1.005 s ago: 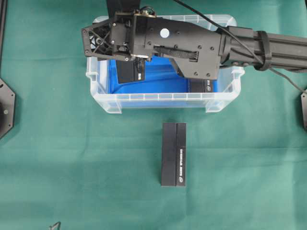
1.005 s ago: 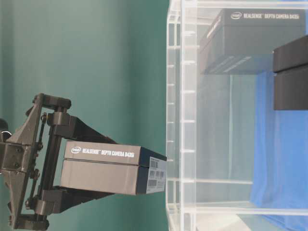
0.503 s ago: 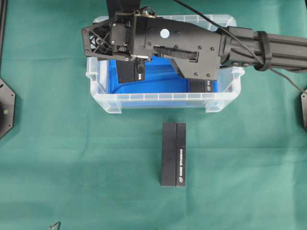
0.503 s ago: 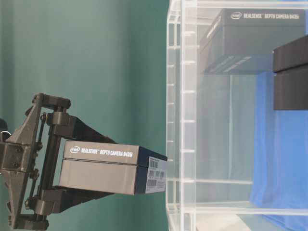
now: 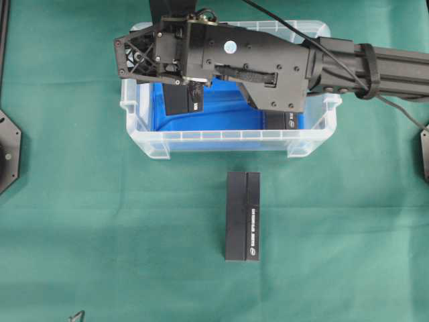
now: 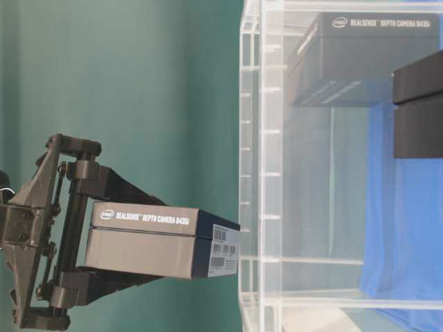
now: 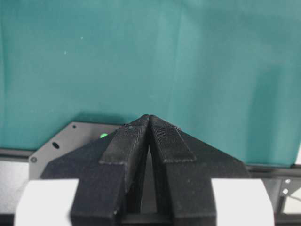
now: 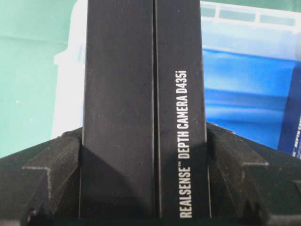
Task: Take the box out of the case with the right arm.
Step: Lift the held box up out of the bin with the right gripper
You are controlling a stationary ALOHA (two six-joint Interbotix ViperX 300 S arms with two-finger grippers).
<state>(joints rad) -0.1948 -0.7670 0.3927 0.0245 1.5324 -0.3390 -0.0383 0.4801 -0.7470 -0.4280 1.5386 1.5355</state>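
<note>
My right gripper (image 5: pixel 184 84) is shut on a black box (image 5: pixel 182 100) marked "RealSense Depth Camera", gripping its two long sides. It hangs over the left part of the clear case (image 5: pixel 228 141) with its blue lining. In the table-level view the held box (image 6: pixel 152 238) lies outside the case's open rim (image 6: pixel 259 173), its barcoded end close to that rim. In the right wrist view the box (image 8: pixel 141 108) fills the gap between both fingers (image 8: pixel 47 160). The left gripper (image 7: pixel 149 117) is shut and empty over green cloth.
A second black box (image 5: pixel 281 121) lies in the case's right part, and the table-level view shows two boxes inside (image 6: pixel 367 59), (image 6: pixel 419 114). Another black box (image 5: pixel 242 216) lies on the green cloth in front of the case. Black base plates (image 5: pixel 8 151) sit at both side edges.
The held box has stayed where it was near the case's rim. The grip looks the same, and the left gripper shows no change.
</note>
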